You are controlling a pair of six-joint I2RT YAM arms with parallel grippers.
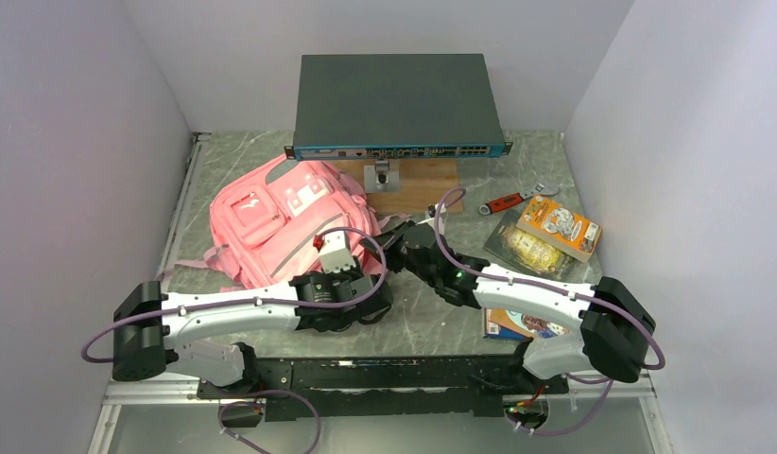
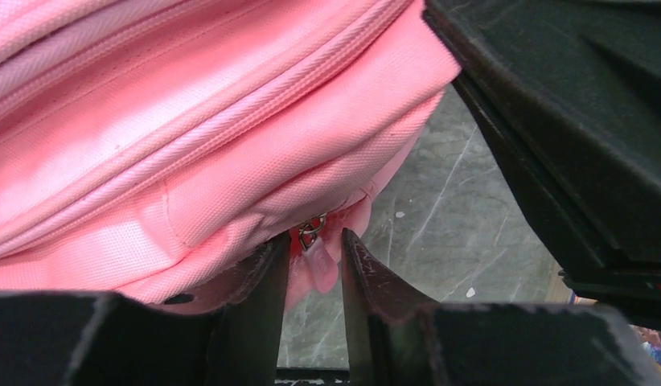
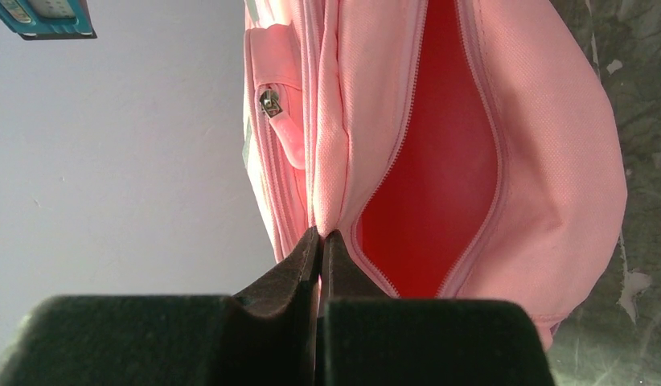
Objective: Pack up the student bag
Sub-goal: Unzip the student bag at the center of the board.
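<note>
Showing the student bag (image 1: 271,222) lying at ten o'clock on the table (image 1: 432,326), main compartment gaping and red lining bare as far as visible. Pinching the compartment's fabric rim with the right gripper (image 3: 321,233), jaws clenched tight. Straddling the zip pull (image 2: 318,261) with the left gripper (image 2: 313,239), jaws parted, not yet gripping. Judging packing as barely begun: seeing the orange box (image 1: 558,227), snack packet (image 1: 531,248) and book (image 1: 517,323) lying outside at three o'clock. Leaving open tabletop at six o'clock before the arm bases; crowding at twelve o'clock from the network switch (image 1: 396,99), at nine o'clock from the table edge and wall.
</note>
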